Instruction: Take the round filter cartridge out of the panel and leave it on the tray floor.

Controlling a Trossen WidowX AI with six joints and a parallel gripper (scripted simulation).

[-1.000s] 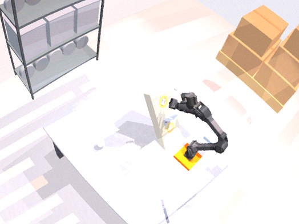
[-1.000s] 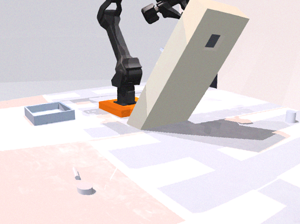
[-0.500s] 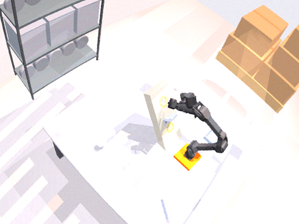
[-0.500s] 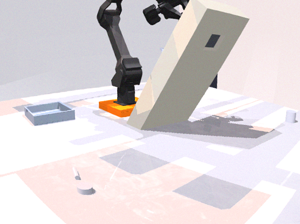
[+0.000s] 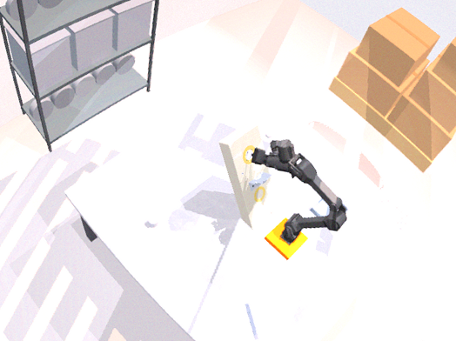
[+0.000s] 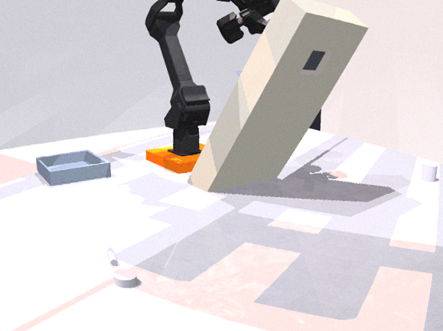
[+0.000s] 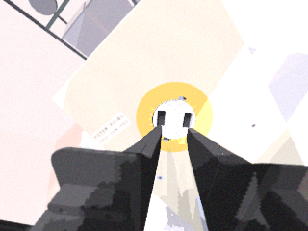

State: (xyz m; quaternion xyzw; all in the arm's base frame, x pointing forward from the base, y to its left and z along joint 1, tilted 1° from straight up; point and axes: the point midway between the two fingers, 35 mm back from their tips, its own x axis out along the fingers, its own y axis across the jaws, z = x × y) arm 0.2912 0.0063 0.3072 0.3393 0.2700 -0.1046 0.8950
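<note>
The round filter cartridge [image 7: 174, 126] [image 5: 248, 155] sits in the tilted service panel [image 7: 120, 63] [image 5: 235, 179] [image 6: 269, 116], inside a yellow ring [image 7: 144, 117]. Its pale face shows two dark upright slots in the wrist view. My gripper [image 7: 173, 131] [image 5: 253, 155] is partly open, with nothing between its fingers. Its two narrow tips point at the cartridge face and appear just below the slots, one under each; contact cannot be told. In the exterior view the panel hides the fingertips. The blue-grey tray [image 6: 77, 174] stands beside the orange base, partly hidden by the arm in the top view.
A second yellow ring [image 5: 256, 193] and a blue part [image 5: 258, 181] are lower on the panel face. The orange base [image 5: 272, 237] [image 6: 170, 163] is near the panel's foot. Short cylinders [image 6: 125, 279] [image 6: 428, 172] and a thin rod [image 5: 251, 320] lie farther off.
</note>
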